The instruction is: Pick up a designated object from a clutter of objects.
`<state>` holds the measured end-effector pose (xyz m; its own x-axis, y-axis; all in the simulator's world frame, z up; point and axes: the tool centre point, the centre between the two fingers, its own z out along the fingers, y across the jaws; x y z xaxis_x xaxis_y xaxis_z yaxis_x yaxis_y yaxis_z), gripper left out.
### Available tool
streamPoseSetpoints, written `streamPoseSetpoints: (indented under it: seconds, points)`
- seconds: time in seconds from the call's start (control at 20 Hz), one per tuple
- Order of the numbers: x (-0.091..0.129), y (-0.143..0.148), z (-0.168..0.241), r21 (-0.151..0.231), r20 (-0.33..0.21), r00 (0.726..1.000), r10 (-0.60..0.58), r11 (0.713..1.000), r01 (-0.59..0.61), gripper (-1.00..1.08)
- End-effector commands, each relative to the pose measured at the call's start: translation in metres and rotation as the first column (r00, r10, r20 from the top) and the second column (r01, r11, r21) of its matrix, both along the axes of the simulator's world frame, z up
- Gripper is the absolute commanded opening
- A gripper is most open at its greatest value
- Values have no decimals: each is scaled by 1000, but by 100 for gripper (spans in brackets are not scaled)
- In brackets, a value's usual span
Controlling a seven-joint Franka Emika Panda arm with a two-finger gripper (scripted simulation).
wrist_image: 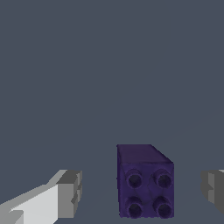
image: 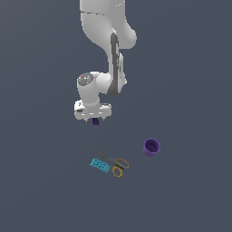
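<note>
My pincer [image: 94, 118] hangs low over the floor w/ fingers [wrist_image: 65, 194] spread apart, one on each side of the dark purple block [wrist_image: 145, 181]. The block sits between them, touching neither, so nothing is clamped yet. I think I straddle it this way bc it is narrower than my opening. The purple cup [image: 151, 147], scissors [image: 113, 163] and teal brick [image: 99, 165] lie well apart, no obstacle.
</note>
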<state>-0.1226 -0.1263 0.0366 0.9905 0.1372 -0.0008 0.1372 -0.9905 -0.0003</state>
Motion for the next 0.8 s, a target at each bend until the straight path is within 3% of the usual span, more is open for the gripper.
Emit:
streamPoseSetpoints:
  seconds: [0.0,0.25,0.3,0.75]
  points:
    - [0,0,-7,0,1,1000,0,1000,0,100]
    - [0,0,-13,0,1,1000,0,1000,0,100]
    - [0,0,-13,0,1,1000,0,1000,0,-100]
    - [0,0,-13,0,1,1000,0,1000,0,-100]
